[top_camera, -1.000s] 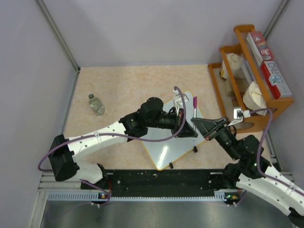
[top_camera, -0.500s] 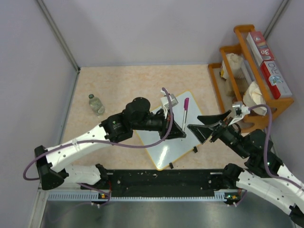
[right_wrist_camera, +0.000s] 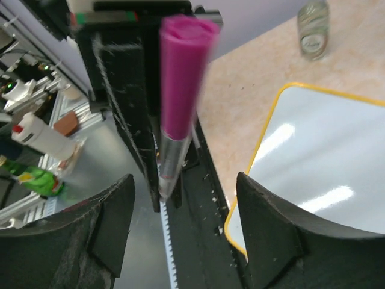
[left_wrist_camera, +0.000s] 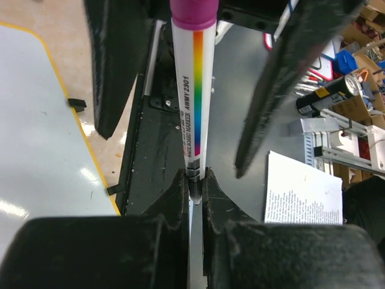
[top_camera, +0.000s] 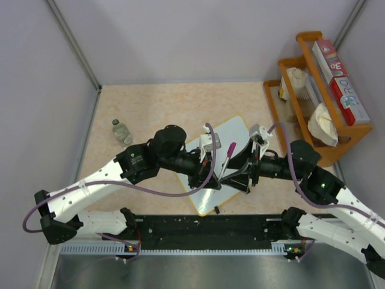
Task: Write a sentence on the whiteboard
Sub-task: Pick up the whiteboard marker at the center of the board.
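Magenta-capped marker [left_wrist_camera: 195,102] pinched tight at barrel end in my left gripper [left_wrist_camera: 194,180], capped end pointing away. My right gripper [right_wrist_camera: 183,180] spread wide, fingers either side of marker, not touching. Whiteboard [top_camera: 207,195] flat on tabletop [top_camera: 156,108], below both grippers.

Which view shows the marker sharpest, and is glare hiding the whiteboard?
Left wrist: the marker is sharp, barrel print readable; the whiteboard shows only small bright spots. Right wrist: the marker's magenta cap is blurred, and two glare streaks cross the whiteboard. Top external: even light, mild sheen on the whiteboard.
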Controlling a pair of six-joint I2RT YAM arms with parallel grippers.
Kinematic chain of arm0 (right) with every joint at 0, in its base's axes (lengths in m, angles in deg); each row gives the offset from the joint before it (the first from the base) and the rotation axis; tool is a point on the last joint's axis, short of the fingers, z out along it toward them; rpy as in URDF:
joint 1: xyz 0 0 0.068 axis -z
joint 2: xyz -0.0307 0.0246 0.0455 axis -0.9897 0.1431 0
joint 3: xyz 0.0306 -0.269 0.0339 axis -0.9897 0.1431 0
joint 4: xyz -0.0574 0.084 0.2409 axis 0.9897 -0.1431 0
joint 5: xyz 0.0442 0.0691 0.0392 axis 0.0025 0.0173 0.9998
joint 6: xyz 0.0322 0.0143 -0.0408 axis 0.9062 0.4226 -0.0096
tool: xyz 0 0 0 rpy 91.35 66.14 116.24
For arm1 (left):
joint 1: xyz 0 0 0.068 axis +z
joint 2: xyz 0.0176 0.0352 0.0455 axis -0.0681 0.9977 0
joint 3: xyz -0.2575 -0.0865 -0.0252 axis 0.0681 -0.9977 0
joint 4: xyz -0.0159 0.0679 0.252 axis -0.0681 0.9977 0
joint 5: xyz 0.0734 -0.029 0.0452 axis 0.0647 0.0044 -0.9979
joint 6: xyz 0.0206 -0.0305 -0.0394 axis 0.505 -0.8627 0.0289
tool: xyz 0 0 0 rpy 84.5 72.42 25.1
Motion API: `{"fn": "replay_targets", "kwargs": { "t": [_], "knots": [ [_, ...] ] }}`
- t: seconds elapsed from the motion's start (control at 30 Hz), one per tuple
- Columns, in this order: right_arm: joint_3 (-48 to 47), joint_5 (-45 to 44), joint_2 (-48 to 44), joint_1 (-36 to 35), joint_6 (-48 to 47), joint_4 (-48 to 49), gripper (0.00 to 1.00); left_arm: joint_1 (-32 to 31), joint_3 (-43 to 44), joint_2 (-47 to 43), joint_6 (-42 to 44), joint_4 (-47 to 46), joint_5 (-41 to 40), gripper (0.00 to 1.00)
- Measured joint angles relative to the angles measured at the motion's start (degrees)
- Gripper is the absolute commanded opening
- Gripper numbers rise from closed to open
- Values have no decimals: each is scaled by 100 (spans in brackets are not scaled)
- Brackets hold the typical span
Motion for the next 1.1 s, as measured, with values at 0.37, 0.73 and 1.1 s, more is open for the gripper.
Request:
{"fn": "replay_targets", "kwargs": {
  "t": [0.37,0.73,1.1],
  "knots": [
    [273,1049,133,136,562,697,50,-9,-122,-321,103,-129,678,0],
    [402,1517,168,136,1106,1510,25,-114,-166,-127,107,-157,848,0],
    [498,1390,214,146,1169,1604,0,-179,-212,-125,83,-127,573,49]
  ]
}}
